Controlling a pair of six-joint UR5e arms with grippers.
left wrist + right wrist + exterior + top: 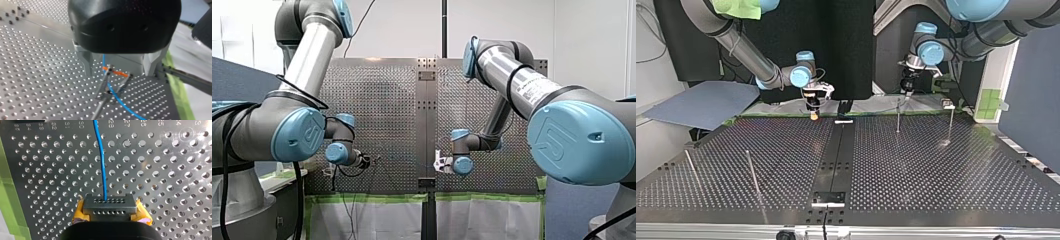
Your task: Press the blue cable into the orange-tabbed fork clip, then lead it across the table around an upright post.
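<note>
1. Blue cable (117,98) lies between the prongs of the orange-tabbed fork clip (110,83) on the table (37,75), apparently seated.
2. My left hand (118,70) hangs over the clip, spread open and gripping nothing, seemingly to press.
3. My right hand (108,207), away from the clip, is closed on the cable, likely to lead it onward.
</note>
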